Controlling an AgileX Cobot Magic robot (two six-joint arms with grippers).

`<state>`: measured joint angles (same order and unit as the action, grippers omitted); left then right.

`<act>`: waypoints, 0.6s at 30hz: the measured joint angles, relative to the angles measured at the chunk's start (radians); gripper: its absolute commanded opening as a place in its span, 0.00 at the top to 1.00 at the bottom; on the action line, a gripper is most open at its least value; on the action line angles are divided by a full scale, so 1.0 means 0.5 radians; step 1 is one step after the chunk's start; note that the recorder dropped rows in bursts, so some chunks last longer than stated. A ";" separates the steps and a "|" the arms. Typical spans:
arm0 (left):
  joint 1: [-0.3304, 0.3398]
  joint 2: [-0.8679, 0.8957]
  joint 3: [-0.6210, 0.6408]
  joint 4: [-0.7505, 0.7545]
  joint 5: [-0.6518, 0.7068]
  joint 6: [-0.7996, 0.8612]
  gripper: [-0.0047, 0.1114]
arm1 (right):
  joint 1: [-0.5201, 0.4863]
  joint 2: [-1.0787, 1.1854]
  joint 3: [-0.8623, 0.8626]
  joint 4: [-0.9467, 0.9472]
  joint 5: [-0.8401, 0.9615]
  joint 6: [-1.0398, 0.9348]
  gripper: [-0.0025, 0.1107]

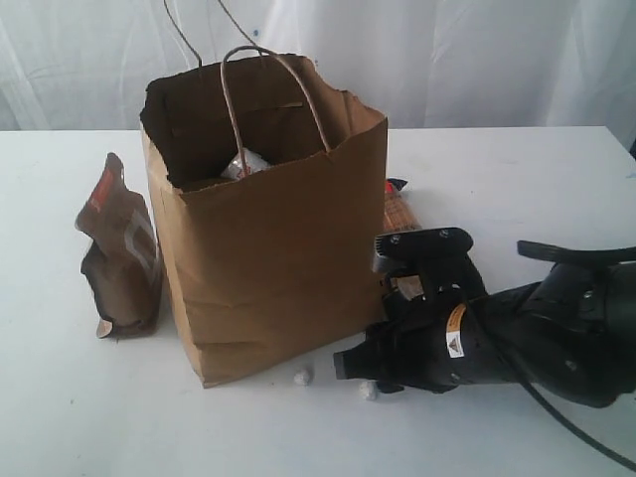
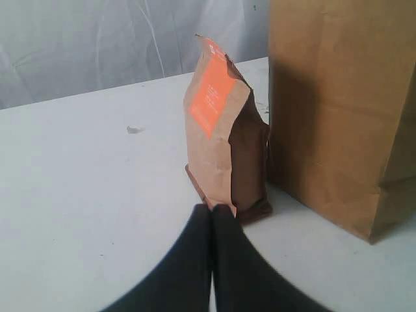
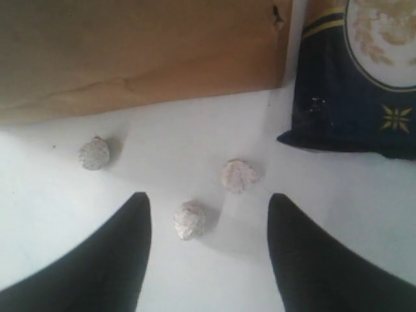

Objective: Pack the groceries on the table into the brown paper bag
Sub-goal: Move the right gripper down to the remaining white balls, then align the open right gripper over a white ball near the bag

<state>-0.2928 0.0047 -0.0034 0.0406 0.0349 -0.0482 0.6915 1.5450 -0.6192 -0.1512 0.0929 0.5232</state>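
Brown kraft paper forms the tall brown paper bag [image 1: 268, 238], which stands upright in the middle of the white table [image 1: 537, 189] in the exterior view. Its mouth is open and the rim is torn unevenly. One thin twisted handle [image 1: 256, 48] rises over the front wall. Something white [image 1: 248, 164] shows inside, too little of it to name. Left of the bag stands the dark-brown pouch [image 1: 124, 248], creased, with a red-orange label near its top. Behind the right corner of the bag a piece of the long orange-navy packet [image 1: 397, 214] shows. The black right arm [image 1: 517, 333] is low over the table at the bag's right front, and small white crumpled balls [image 1: 301, 376] lie near it.

In the left wrist view the left gripper [image 2: 212, 209] has its two black fingers pressed together with nothing between them. Just beyond the tips stands the pouch [image 2: 224, 149], upright, with an orange label on its tan face. It is just beside the bag [image 2: 338, 110]; whether they touch I cannot tell.

In the right wrist view the right gripper [image 3: 208, 198] has its fingers well apart and holds nothing. Three balls lie on the table; one [image 3: 190, 220] lies between the fingers and touches neither. Beyond are the bag's bottom edge [image 3: 143, 52] and the navy end of the packet [image 3: 354, 84], with gold ornament.
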 measured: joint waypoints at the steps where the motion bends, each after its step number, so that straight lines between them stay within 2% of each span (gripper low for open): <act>1: 0.000 0.000 0.000 0.000 0.000 0.000 0.96 | 0.000 0.030 0.000 0.000 -0.035 0.011 0.53; 8: 0.000 0.000 0.000 0.000 0.000 0.000 0.96 | 0.000 0.194 0.000 0.013 -0.207 0.031 0.53; 18: 0.000 0.000 0.000 0.000 0.000 0.000 0.96 | 0.000 0.355 -0.163 0.013 -0.215 0.022 0.53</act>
<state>-0.2928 0.0047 -0.0034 0.0406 0.0349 -0.0482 0.6915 1.7225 -0.7009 -0.1447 -0.0146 0.5340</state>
